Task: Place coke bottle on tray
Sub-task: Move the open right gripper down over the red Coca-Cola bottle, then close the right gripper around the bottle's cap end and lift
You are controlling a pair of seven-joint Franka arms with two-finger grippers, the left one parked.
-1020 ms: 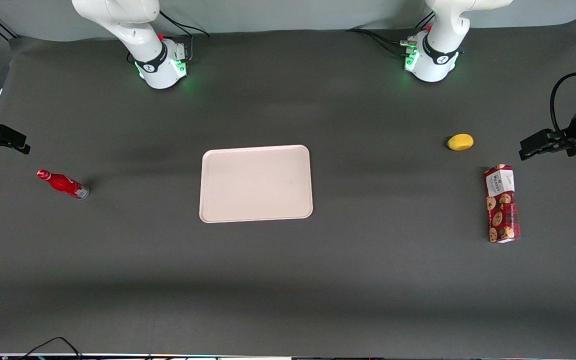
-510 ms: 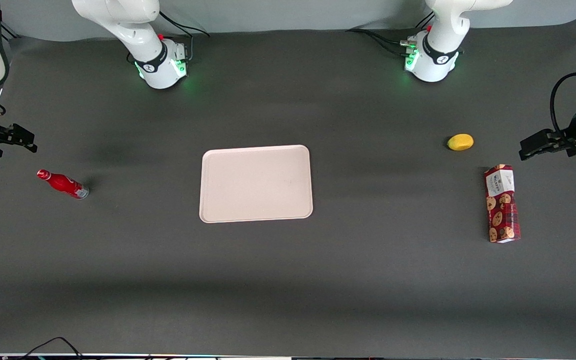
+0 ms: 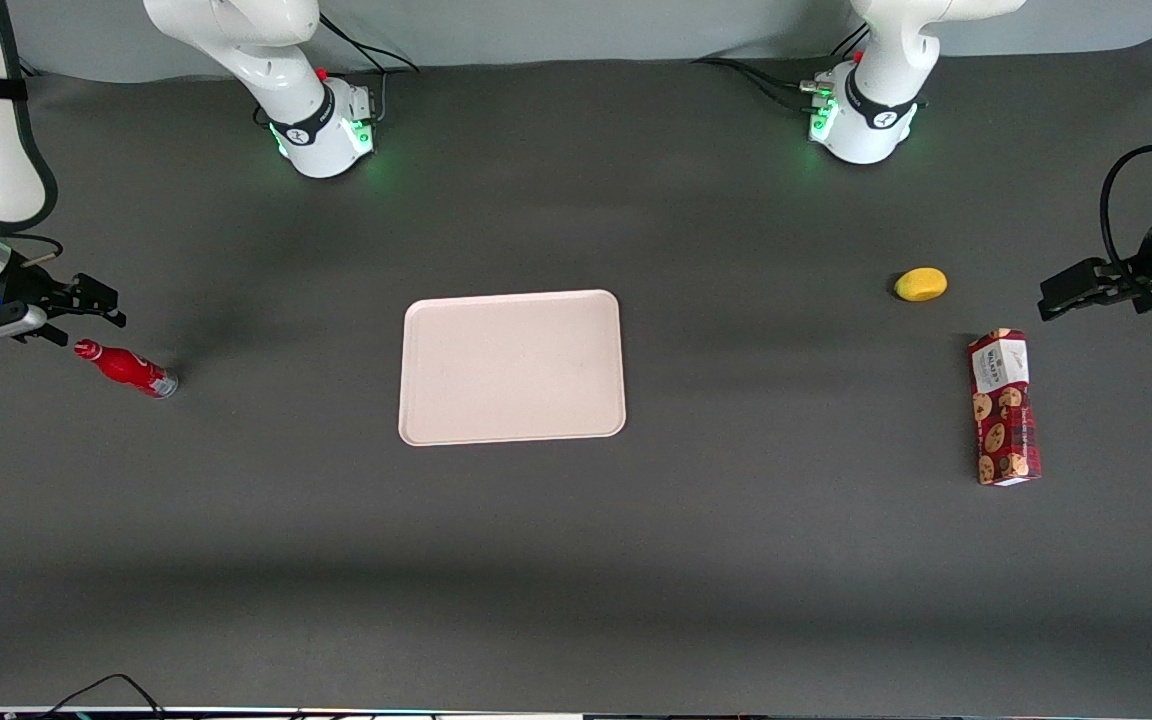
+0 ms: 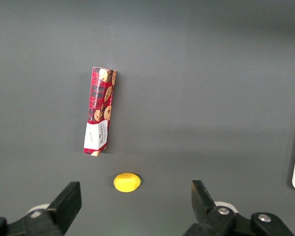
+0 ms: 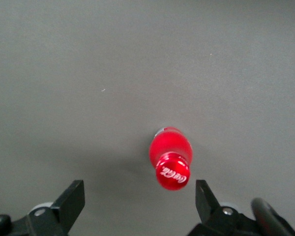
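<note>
Now | end effector (image 3: 96, 305) spread wide, empty | coke bottle (image 3: 126, 367) upright just below, untouched

1 bottle (image 3: 125, 366), 1 tray (image 3: 513, 366), 1 cookie box (image 3: 1004, 407), 1 lemon (image 3: 921, 284), and 2 grippers (image 3: 86, 308) above the table.

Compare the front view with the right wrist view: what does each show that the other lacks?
Only the front view shows the tray, cookie box and a yellow lemon-like object. Only the right wrist view shows the white script on the bottle's cap. Both show the upright coke bottle on the table and the open gripper above it.
</note>
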